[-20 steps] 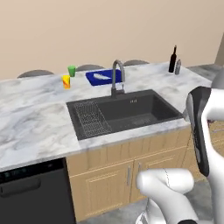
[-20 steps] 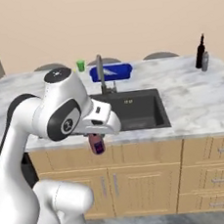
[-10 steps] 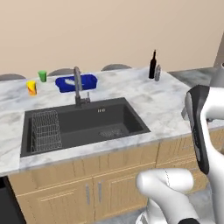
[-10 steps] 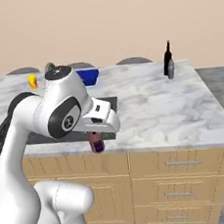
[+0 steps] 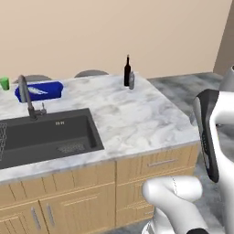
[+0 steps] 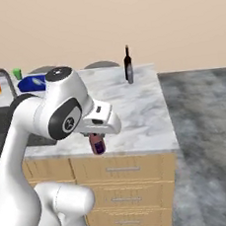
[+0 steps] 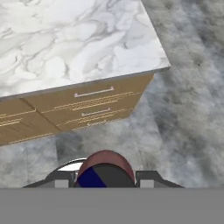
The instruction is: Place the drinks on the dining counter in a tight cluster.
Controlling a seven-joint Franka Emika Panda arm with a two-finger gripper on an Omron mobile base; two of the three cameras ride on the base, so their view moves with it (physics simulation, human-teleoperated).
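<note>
Up at the far edge of the marble worktop (image 5: 132, 119) the wine bottle (image 5: 127, 71) and grey bottle (image 5: 132, 80) already stand touching, while my pincer (image 6: 97, 144), clamped on the reddish bottle (image 6: 97, 143), hangs short of the near edge with it left to deliver.

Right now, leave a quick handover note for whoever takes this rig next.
Pincer: shut on the reddish bottle, hanging in front of the drawers, above counter height.
Wine bottle and small grey bottle: side by side at the far edge of the dining counter.
Done: two drinks grouped, third picked up.
Left: move the reddish bottle onto the counter and set it tight against those two.
</note>
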